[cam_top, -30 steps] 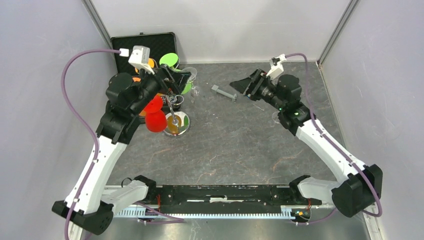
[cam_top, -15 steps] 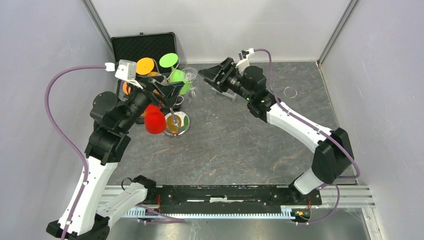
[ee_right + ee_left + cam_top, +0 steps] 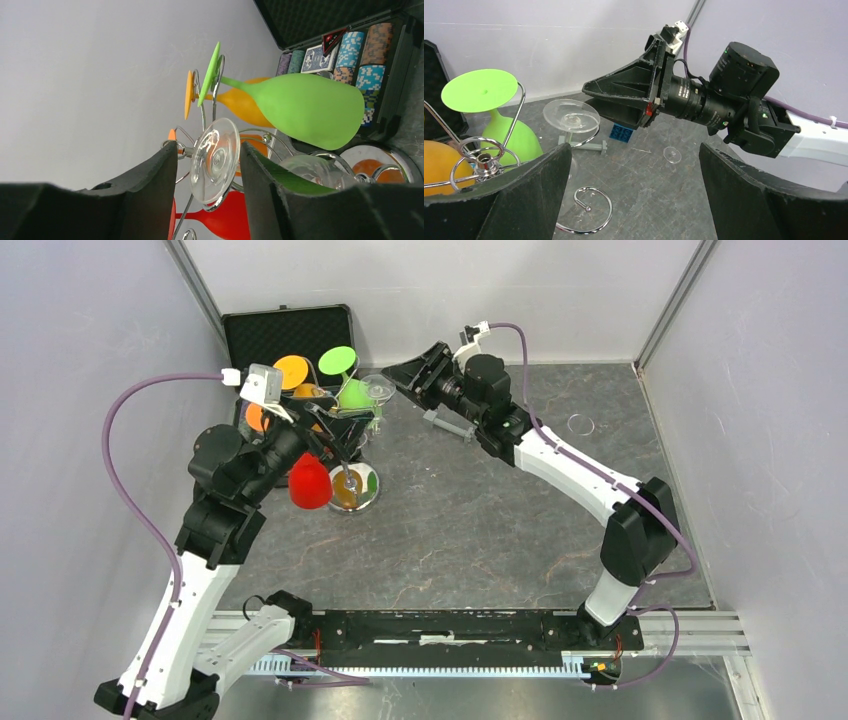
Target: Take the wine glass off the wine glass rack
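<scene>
The wine glass rack stands at the back left on its shiny disc base. From its hooks hang an orange glass, a green glass, a red glass and a clear wine glass. My right gripper is open at the clear wine glass. In the right wrist view the clear glass's foot sits between the fingers, near the right one. My left gripper is wide open over the rack top, holding nothing. An empty hook curls between its fingers.
A black case holding poker chips lies open behind the rack. On the table lie a grey piece, a blue brick and a small clear disc. Walls close in on the left, back and right.
My right arm has swung left across the table from the right side to the rack, and its jaws have narrowed around the clear glass's foot. The left arm shifted slightly, still wide open.
</scene>
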Tool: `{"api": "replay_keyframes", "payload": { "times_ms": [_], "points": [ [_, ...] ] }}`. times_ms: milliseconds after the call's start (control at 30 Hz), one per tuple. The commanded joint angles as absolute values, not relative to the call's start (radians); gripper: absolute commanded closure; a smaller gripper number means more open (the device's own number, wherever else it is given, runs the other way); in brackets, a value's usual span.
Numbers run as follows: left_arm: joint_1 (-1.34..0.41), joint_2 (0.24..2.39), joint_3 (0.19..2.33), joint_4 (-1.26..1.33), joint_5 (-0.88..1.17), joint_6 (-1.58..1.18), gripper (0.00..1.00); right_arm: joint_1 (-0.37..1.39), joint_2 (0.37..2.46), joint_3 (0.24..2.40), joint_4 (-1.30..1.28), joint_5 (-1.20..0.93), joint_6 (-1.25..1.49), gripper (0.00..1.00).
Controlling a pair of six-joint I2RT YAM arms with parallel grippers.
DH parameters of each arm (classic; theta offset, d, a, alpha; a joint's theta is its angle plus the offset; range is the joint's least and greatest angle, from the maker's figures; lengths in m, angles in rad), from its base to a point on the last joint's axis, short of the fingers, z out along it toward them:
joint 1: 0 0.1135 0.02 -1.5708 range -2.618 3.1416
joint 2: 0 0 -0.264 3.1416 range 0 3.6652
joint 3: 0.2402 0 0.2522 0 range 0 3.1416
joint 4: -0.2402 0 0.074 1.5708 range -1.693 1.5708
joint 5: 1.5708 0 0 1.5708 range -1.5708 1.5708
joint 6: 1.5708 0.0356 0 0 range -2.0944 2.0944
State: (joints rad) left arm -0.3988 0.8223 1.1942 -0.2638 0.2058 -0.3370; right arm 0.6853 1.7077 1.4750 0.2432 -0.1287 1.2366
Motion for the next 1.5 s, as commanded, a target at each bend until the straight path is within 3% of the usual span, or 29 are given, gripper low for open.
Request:
{"api": "replay_keyframes", "payload": {
  "times_ms": [0, 133, 500, 733, 1000, 1133, 1467],
  "points": [
    [-0.394, 0.807, 1.195, -0.232, 0.232, -0.291, 0.0, 0.688, 1.727, 1.591, 0.185, -0.103, 1.174, 0.49],
    [-0.394, 0.8, 1.196, -0.234, 0.244, -0.289, 0.0, 0.688, 1.763, 1.687, 0.07, -0.126, 1.126, 0.56],
    [-0.394, 0.764, 1.179, -0.232, 0.232, -0.272, 0.0, 0.688, 1.773, 1.733, -0.037, -0.123, 1.074, 0.56],
    [-0.393, 0.761, 1.173, -0.231, 0.224, -0.27, 0.0, 0.693, 1.788, 1.746, -0.038, -0.176, 1.128, 0.66],
    [-0.394, 0.764, 1.17, -0.231, 0.22, -0.266, 0.0, 0.695, 1.791, 1.725, -0.023, -0.189, 1.15, 0.64],
    [-0.394, 0.765, 1.169, -0.232, 0.218, -0.265, 0.0, 0.695, 1.786, 1.719, -0.018, -0.191, 1.151, 0.71],
    [-0.394, 0.76, 1.167, -0.232, 0.215, -0.261, 0.0, 0.695, 1.773, 1.706, -0.009, -0.184, 1.164, 0.99]
  ]
}}
